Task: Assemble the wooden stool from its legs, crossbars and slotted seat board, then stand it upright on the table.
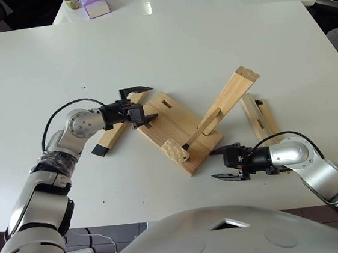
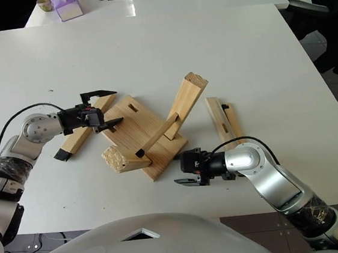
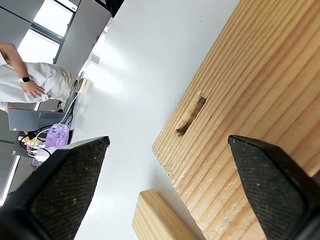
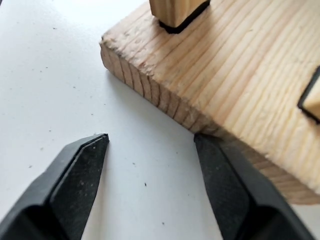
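Black right tool (image 1: pixel 215 164) nearest: fingers wide apart, holding nothing, one finger (image 4: pixel 230 185) at near corner of seat board (image 1: pixel 167 123). Board flat on white bench (image 1: pixel 209 44), two legs slotted in: near leg (image 1: pixel 175 152), far leg (image 1: pixel 232 92) tilted, crossbar (image 1: pixel 202 127) between. Left tool (image 1: pixel 149 102) wide open, empty, straddling board's far-left edge. Loose leg (image 1: pixel 112 135) left of board; two loose pieces (image 1: pixel 257 117) to its right.

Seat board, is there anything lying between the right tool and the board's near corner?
Nothing visible does. The right tool sits open just off the corner of the seat board, with only bare table in the gap between them.
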`<move>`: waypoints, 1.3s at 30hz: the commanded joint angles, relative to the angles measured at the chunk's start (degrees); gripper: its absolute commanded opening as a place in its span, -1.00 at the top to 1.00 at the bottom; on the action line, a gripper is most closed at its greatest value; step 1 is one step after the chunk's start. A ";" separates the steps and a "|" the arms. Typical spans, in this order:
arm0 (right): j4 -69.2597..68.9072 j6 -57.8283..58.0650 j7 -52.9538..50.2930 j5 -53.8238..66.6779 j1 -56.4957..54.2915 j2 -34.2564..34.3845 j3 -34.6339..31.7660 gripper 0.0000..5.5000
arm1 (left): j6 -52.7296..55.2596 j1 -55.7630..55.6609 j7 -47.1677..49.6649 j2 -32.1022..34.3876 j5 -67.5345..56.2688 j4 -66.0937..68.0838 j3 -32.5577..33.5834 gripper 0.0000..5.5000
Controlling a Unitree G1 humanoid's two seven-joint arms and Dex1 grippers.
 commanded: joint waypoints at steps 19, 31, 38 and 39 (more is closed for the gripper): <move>16.09 -0.18 -9.60 1.39 -17.24 8.52 -12.26 -0.15 | 26.20 16.85 -18.68 6.26 -13.25 -28.83 -4.60 -0.61; -0.22 3.63 -1.80 11.01 -1.83 -3.57 -29.61 -0.15 | 46.39 10.55 -16.61 4.24 -26.43 -37.84 12.39 -0.61; -11.37 7.55 4.57 20.44 8.83 -6.60 -27.49 -0.15 | 26.76 4.21 -10.67 1.39 -5.40 -21.72 7.83 -0.61; -10.68 7.38 3.44 18.56 8.45 -6.09 -24.10 -0.15 | 22.70 3.98 -10.72 1.07 -2.51 -19.10 6.15 -0.61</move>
